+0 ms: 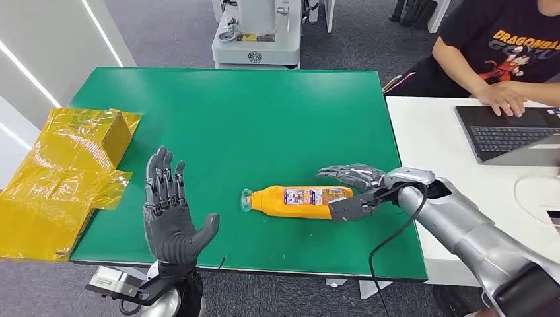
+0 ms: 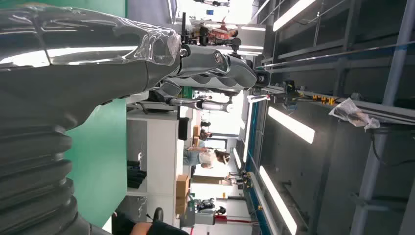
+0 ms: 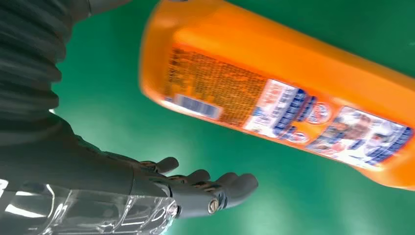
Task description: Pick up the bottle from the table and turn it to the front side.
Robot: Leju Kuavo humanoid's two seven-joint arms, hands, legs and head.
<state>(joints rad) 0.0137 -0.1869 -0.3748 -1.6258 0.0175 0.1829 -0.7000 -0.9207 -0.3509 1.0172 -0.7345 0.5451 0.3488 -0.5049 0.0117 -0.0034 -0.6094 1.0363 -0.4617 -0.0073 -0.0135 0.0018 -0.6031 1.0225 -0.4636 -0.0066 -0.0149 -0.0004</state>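
An orange bottle (image 1: 297, 201) with a printed label lies on its side on the green table (image 1: 264, 112), its clear cap pointing to my left. My right hand (image 1: 353, 188) is at the bottle's base end, fingers spread behind it and thumb in front. The right wrist view shows the bottle (image 3: 293, 93) close up, with a strip of green table between it and the fingers (image 3: 195, 188), which are apart and holding nothing. My left hand (image 1: 173, 214) is raised near the table's front edge, to the left of the bottle, with its fingers spread and nothing in it. In the left wrist view its fingers (image 2: 215, 68) are extended.
Yellow film-wrapped boxes (image 1: 66, 172) sit at the table's left edge. A white desk with a laptop (image 1: 508, 132) adjoins on the right, where a person (image 1: 508, 46) sits typing. A grey machine (image 1: 257, 33) stands behind the table. A black cable (image 1: 389, 244) hangs from my right forearm.
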